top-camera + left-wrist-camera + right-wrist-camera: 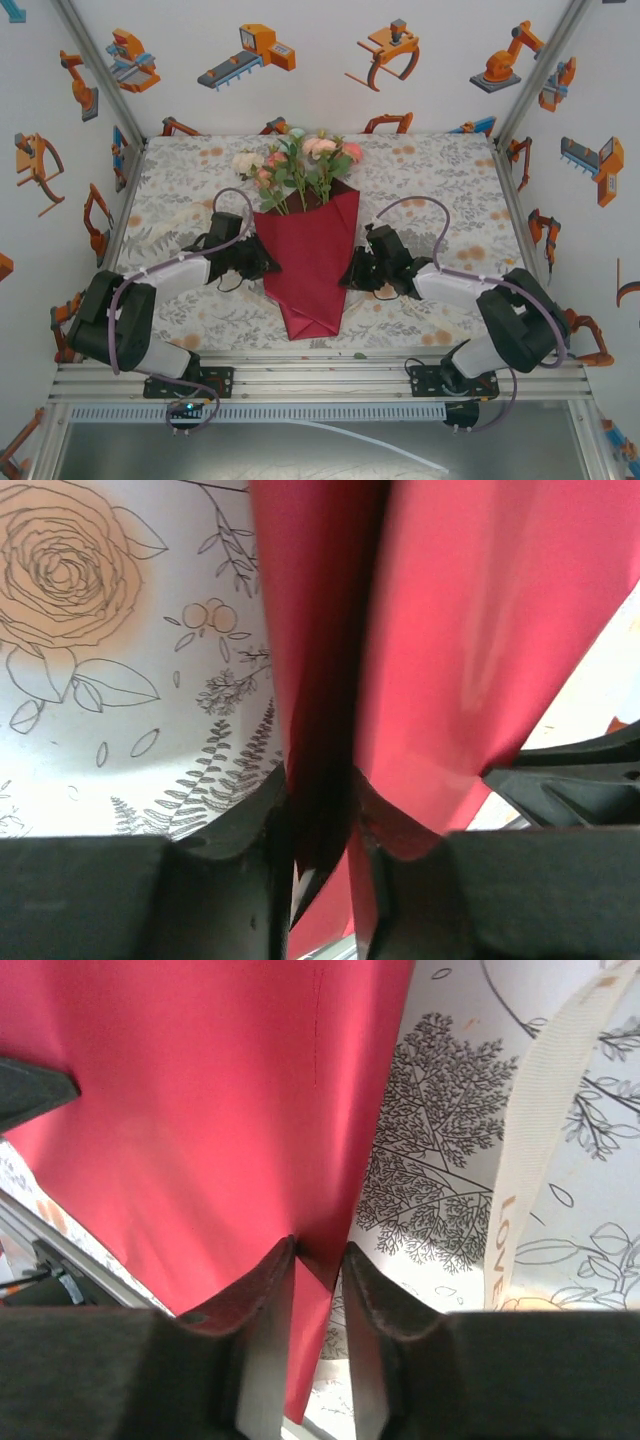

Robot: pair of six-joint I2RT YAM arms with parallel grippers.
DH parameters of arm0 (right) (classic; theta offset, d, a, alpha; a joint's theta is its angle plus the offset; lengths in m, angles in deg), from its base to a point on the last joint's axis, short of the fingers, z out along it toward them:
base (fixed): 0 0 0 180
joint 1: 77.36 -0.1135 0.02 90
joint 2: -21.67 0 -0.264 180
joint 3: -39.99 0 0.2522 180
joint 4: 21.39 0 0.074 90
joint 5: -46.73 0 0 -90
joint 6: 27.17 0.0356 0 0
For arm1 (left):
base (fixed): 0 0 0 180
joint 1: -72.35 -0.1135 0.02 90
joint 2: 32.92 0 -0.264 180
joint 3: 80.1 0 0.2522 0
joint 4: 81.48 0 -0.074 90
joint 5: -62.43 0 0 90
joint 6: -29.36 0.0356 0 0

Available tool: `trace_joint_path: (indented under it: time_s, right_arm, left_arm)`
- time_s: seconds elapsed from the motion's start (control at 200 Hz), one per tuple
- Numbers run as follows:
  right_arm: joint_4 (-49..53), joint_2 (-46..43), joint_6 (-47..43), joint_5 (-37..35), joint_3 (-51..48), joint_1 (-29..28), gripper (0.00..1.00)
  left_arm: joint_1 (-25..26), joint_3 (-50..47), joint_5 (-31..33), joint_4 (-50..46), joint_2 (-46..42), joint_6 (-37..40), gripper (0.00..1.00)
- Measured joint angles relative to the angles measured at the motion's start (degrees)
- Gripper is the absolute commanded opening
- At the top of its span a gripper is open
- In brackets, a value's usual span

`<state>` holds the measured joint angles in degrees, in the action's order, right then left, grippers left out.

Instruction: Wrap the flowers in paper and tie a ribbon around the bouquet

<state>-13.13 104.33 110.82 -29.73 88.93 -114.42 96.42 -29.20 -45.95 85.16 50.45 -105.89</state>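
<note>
Grey-and-orange floral-print tablecloth (pixel 440 190) covers the table. Bouquet (pixel 311 215) lies at centre, pointed end toward the arm bases, blooms toward the back wall. Dark red matte paper (pixel 312 262) is folded into a cone around the stems, flaps overlapping near the pointed end. Pink, peach and white roses with green leaves, the flowers (pixel 300 160), fan out of the cone's wide top onto the cloth.

Both arms reach in from the sides at mid-cone height. Left gripper (pixel 266 264) is at the cone's left edge. In its wrist view the left gripper (pixel 320 785) has jaws parted, a fold of the paper (pixel 470 630) standing in the gap, a pale sliver beside the fold, so released, not pinching. Right gripper (pixel 350 274) is at the cone's right edge. In its wrist view the right gripper (pixel 320 1250) is also released: jaws apart, paper (pixel 200 1090) edge loose between them, cloth visible alongside.

Long thin cream-white ribbon (pixel 535 1130) with gold lettering lies flat on the cloth, just right of the paper edge, not touching it.
</note>
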Motion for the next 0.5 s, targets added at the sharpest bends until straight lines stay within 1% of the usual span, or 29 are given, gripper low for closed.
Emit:
trace_joint_path:
  time_s: [0.08,0.205,0.27,0.411,0.501]
  right_arm:
    - [3.1,-3.4,-0.3,-2.6,0.0,0.0,0.38]
    - [8.0,-13.3,-1.3,-9.0,0.0,0.0,0.46]
    - [10.7,-19.0,-1.9,-13.0,0.0,0.1,0.49]
    - [17.5,-30.1,-2.8,-21.2,-0.8,0.7,0.49]
    - [22.8,-35.3,-1.8,-25.3,-1.3,1.8,0.49]
  left_arm:
    - [0.0,0.0,1.0,-0.1,-0.2,-0.1,0.52]
    - [0.0,0.6,4.4,-3.1,-2.5,1.0,0.63]
    - [-0.1,1.2,6.6,-5.4,-4.7,1.5,0.65]
    - [-1.0,2.2,10.5,-9.4,-10.6,3.3,0.67]
    - [-1.6,2.3,11.8,-10.7,-14.1,4.5,0.68]
